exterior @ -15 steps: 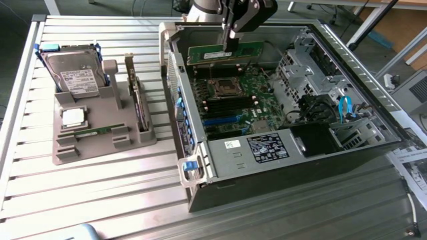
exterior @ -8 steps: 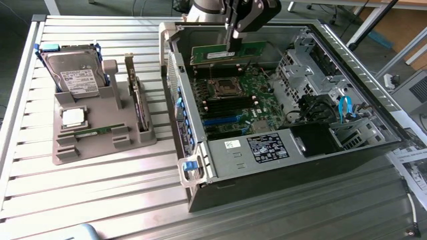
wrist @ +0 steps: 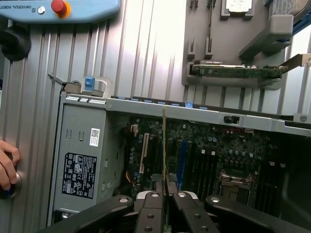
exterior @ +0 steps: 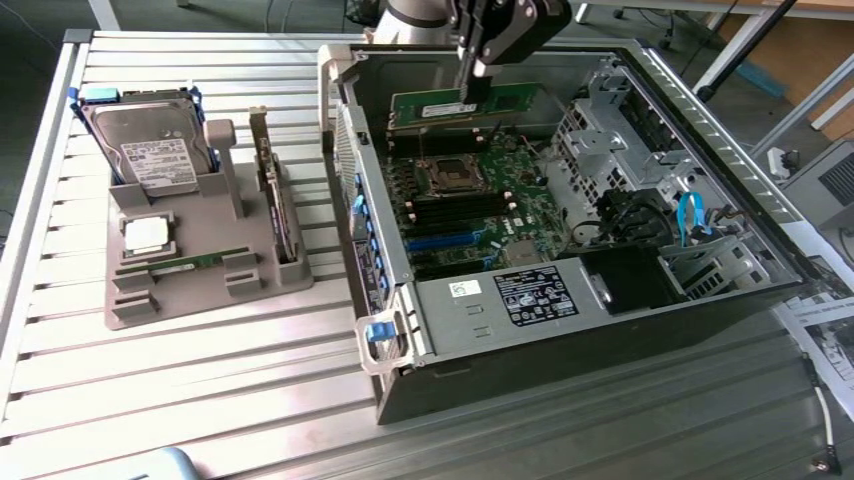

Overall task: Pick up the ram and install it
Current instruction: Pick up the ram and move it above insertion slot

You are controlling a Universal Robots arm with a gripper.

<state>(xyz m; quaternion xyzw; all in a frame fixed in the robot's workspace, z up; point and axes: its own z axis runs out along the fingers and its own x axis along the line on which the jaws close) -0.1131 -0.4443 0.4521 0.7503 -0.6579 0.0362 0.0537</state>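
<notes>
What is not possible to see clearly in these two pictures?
1. Ram chips and label: wrist view, seen edge-on.
2. Motherboard under the ram: exterior view, covered by ram and gripper.
3. Hand: wrist view, cut by the picture's edge.
4. Label text: exterior view, too small.

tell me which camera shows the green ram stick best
The exterior view. There the long thin green ram stick shows its broad face, gripped by the claw over the open dark computer case. The wrist view catches it edge-on, as a thin line running out from between the claw's closed fingers.
</notes>
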